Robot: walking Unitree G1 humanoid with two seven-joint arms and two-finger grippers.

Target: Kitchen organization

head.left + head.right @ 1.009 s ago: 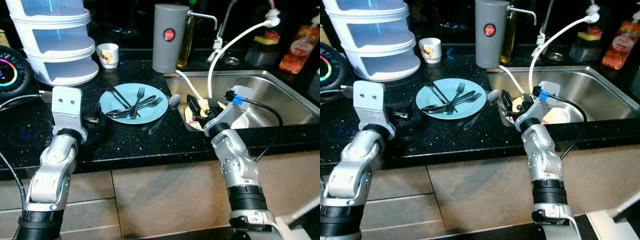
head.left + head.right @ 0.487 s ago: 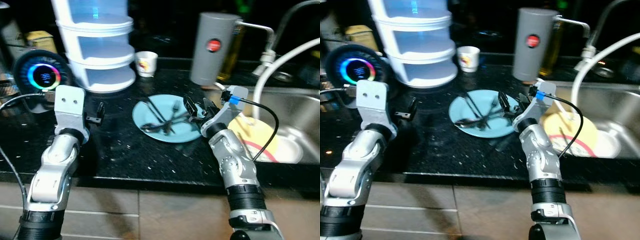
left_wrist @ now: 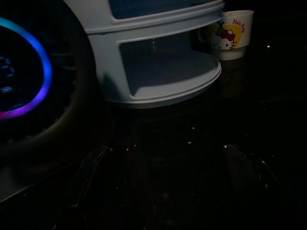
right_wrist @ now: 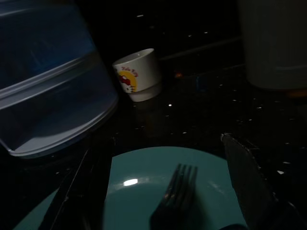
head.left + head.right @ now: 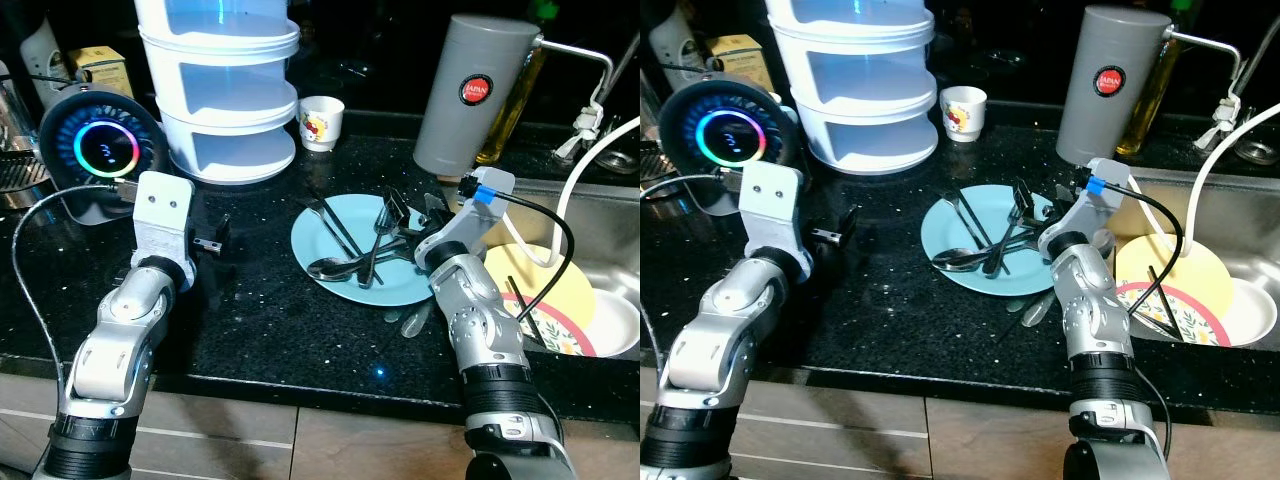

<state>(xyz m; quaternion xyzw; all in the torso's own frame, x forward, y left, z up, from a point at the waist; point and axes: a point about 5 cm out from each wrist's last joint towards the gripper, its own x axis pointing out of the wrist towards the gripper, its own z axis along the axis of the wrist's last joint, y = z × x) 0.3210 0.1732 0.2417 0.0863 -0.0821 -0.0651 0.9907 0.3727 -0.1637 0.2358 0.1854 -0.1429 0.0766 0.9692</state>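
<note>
Cutlery (image 5: 350, 250) first: forks, spoons and a knife heaped crosswise on a blue plate (image 5: 385, 290), mid-way along the black counter (image 5: 260, 330), just beside the sink (image 5: 615, 250). Probably gathered on the plate to be moved in one go or picked off piece by piece. One more spoon (image 5: 412, 318) off the plate, lying on the counter at its near rim.

Reaching in over the plate's sink-side edge with the right gripper (image 5: 400, 213), low above the pile. Fingers (image 4: 244, 177) spread wide, one to each side of a fork (image 4: 175, 201), with nothing clamped between them; looks like lining up on that fork before closing. Hard to tell whether the tips touch the plate.

Parked to the left of the plate, the left gripper (image 5: 212, 238), close above bare counter and apart from everything. Its fingers (image 3: 91, 172) likewise parted, holding nothing; seemingly kept out of the way while the right arm works.

Behind, against the back of the counter: stacked white tubs (image 5: 225, 100) and a small cup (image 5: 322, 120). In the sink, a yellow plate (image 5: 550, 290) leaning among other dishes.

Judged early in the job: no piece lifted yet. Worth watching for tangled handles dragging a neighbour along when the fork comes up.
</note>
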